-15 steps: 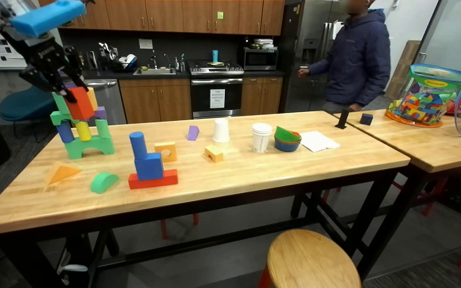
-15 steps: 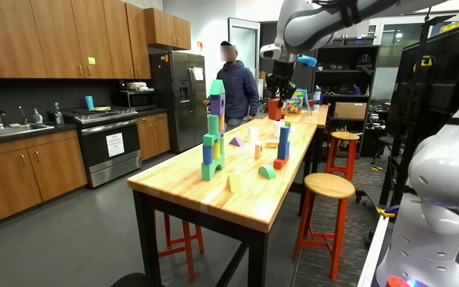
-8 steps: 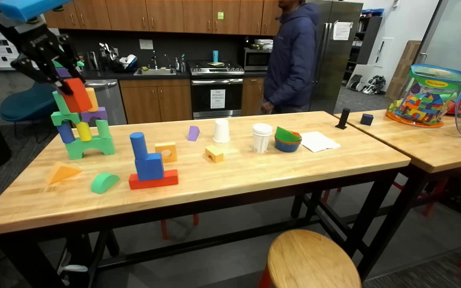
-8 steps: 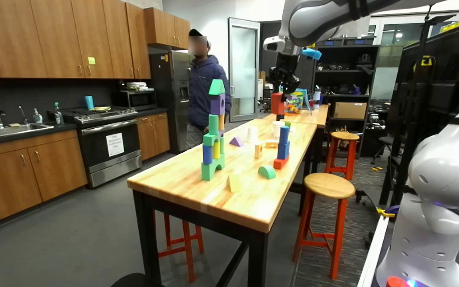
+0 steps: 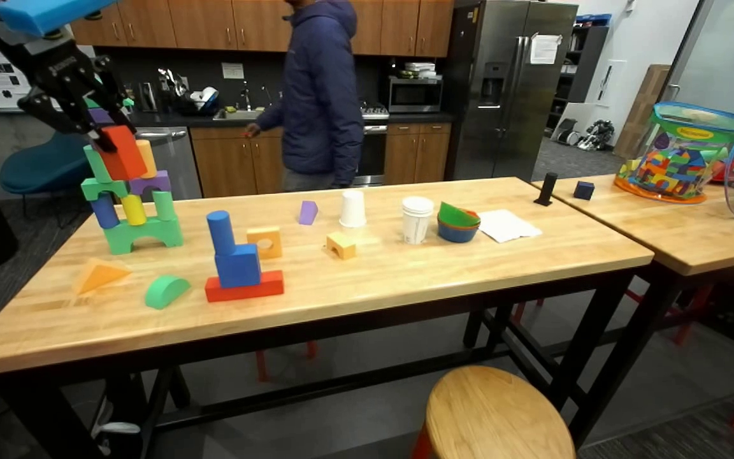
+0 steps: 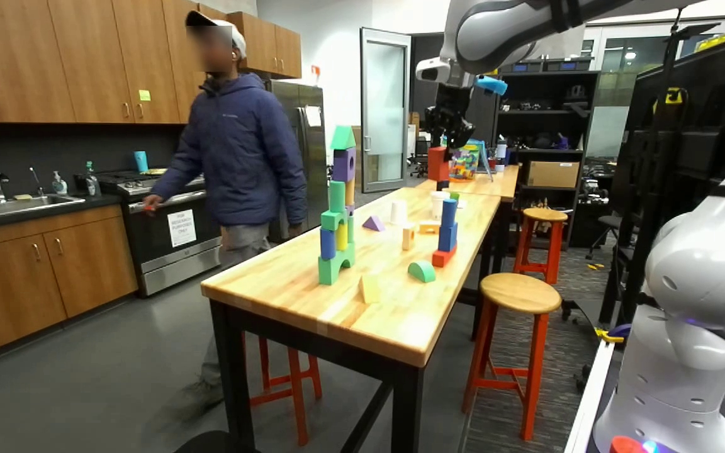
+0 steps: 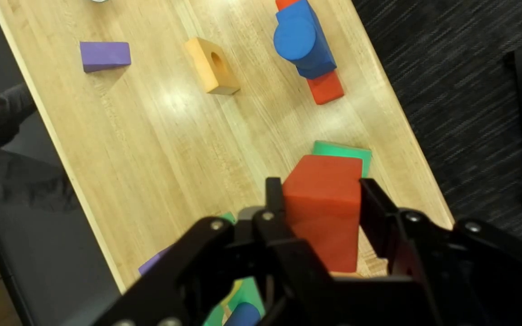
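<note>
The red block (image 6: 438, 164) (between fingers (image 7: 375, 210)) hangs, its long axis upright.

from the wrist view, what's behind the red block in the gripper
Part of a green half-round block shows past the upper edge of the red block, with wooden tabletop around it. The rest of the green one, and anything else behind, is covered in this view.

The black two-fingered gripper (image 7: 321, 192), with its red rectangular block (image 6: 438, 165), hangs slightly higher than before; the walking person in the navy hooded jacket (image 6: 236, 151) is now closer to the gripper
</note>
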`<state>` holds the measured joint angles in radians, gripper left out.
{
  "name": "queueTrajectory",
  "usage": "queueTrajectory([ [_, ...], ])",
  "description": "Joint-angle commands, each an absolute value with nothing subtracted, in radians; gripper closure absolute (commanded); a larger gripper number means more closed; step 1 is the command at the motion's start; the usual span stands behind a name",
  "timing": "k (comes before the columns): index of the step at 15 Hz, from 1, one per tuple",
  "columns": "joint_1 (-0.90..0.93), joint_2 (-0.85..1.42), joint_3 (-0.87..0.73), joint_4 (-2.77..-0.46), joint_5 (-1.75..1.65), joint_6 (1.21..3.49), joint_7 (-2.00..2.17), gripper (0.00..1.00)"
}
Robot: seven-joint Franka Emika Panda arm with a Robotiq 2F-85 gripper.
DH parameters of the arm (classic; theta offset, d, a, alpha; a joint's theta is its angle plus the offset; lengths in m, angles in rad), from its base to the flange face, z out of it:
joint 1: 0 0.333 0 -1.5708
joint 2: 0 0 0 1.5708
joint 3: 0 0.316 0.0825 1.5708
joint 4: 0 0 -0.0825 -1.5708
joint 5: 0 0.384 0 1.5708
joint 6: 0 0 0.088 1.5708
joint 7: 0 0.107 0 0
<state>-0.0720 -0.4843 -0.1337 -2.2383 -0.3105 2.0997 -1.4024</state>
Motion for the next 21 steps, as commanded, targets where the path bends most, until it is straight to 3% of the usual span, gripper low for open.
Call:
queueTrajectory([
  [1,-0.069,-0.458,-0.148,-2.2,-0.331,2.103,-1.398,0.81],
  [11,-0.088,-0.426,-0.221,-2.117,-0.37,2.14,-1.51,0.81],
  [21,-0.085,-0.389,-0.305,-2.116,-0.354,2.248,-1.89,0.81],
])
